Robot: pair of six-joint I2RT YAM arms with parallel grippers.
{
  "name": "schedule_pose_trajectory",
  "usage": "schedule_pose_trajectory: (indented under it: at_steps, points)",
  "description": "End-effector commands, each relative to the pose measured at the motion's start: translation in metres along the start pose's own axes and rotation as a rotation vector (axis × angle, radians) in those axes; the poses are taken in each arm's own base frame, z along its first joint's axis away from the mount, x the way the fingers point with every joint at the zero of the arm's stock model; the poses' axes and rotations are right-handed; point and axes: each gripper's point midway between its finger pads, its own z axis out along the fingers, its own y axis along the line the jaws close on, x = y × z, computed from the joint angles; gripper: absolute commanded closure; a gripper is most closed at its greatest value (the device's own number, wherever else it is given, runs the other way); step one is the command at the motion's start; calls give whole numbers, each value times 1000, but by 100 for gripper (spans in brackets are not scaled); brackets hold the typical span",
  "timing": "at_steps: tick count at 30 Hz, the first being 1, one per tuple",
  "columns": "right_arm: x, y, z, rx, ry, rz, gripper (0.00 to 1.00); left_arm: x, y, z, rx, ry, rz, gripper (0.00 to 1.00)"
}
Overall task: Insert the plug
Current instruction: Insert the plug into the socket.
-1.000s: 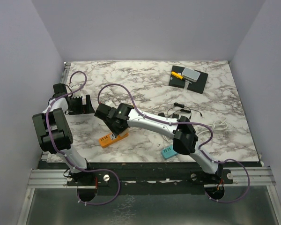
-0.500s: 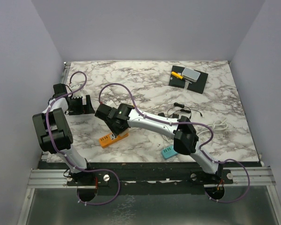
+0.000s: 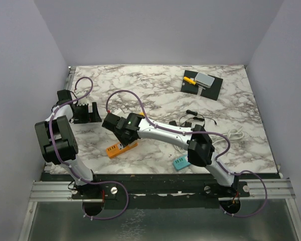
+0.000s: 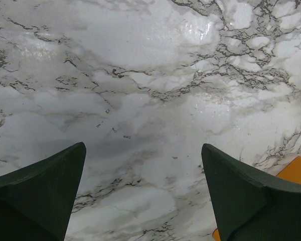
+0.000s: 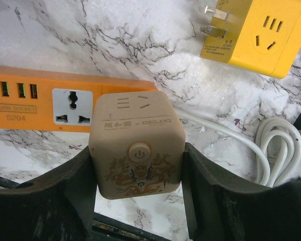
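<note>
Closest to the right wrist camera, the right gripper [image 5: 138,168] is clamped on the sides of a beige cube adapter [image 5: 135,143], button face showing and prongs hidden underneath. Just beyond it lies the orange power strip [image 5: 40,100], whose universal socket [image 5: 72,106] sits left of the cube, so I would shift left, keep the cube level, and press straight down only once squared over the holes. Farther off, a yellow cube adapter [image 5: 261,32] lies apart, and the left gripper [image 4: 143,191] hangs wide open and empty over the marble table [image 4: 140,75], free to steady the strip.
</note>
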Motion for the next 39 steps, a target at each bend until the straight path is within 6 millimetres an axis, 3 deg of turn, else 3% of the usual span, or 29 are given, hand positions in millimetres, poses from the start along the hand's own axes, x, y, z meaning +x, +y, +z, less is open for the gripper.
schedule_pose_trajectory:
  at_steps: [1,11,19,39]
  points:
    - [42,-31,18,139,134,-91,99,1,-1,-4,-3,2,14,1]
    - [32,-21,10,82,113,-67,100,1,-4,-5,7,4,11,1]
    - [4,-17,-13,32,49,-40,100,2,-8,-6,31,10,13,1]
    - [4,-1,1,-10,69,-38,100,5,-6,-5,26,21,17,1]
